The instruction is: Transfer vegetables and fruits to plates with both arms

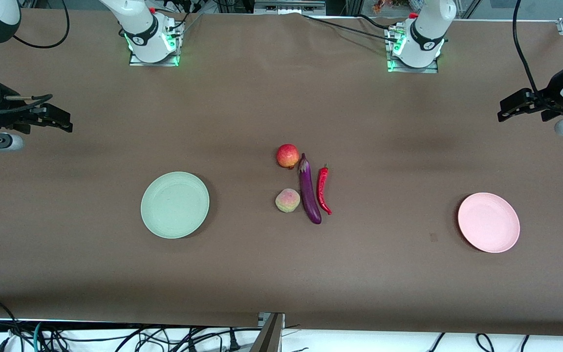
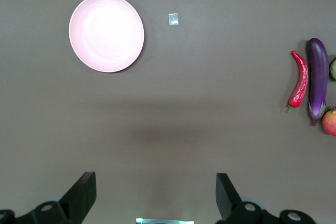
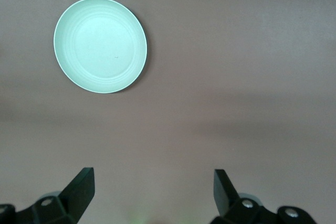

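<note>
Veg, fruit mid-table btwn plates; left gripper (image 2: 152,195), right gripper (image 3: 149,192) both spread, empty

We see a table (image 1: 281,274) covered by a brown matte sheet that shows faint creases and soft shadows across its width. On that sheet we find a small pale square scrap (image 2: 173,19), which from the front camera reads only as a faint mark (image 1: 433,237) toward the left arm's end of the table. Along the table's edge nearest the front camera we see a white strip with a tangle of black cables (image 1: 115,337) and a grey metal bracket (image 1: 270,331) at the middle. At the table's top edge we notice an aluminium frame (image 1: 289,6) and more cabling.
</note>
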Motion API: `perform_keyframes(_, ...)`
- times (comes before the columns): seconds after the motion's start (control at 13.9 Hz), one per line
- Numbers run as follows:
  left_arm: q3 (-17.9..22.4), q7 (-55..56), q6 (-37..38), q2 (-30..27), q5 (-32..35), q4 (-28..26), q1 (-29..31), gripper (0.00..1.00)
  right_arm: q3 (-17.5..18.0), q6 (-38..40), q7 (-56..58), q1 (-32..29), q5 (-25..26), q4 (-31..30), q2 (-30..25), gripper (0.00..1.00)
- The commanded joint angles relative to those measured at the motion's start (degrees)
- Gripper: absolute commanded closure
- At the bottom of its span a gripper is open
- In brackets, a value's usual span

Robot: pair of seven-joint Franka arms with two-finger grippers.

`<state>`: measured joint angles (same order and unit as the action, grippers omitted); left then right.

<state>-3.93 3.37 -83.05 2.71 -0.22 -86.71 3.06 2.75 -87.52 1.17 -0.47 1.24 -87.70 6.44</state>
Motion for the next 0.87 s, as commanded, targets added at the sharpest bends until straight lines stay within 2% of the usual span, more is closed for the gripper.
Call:
perform_keyframes(0.0,-0.37,-0.30,0.17,0.72,0.48,1.55,0.20,0.00,0.15,0.42,0.94,0.03,-0.71,1.30,0.42,0.00)
perform_keyframes(0.79,-0.37,-0.30,-1.06,0.63,0.48,1.37,0.11,0.00,-0.03,-1.24,0.76,-0.24,-0.36,1.21,0.51,0.00)
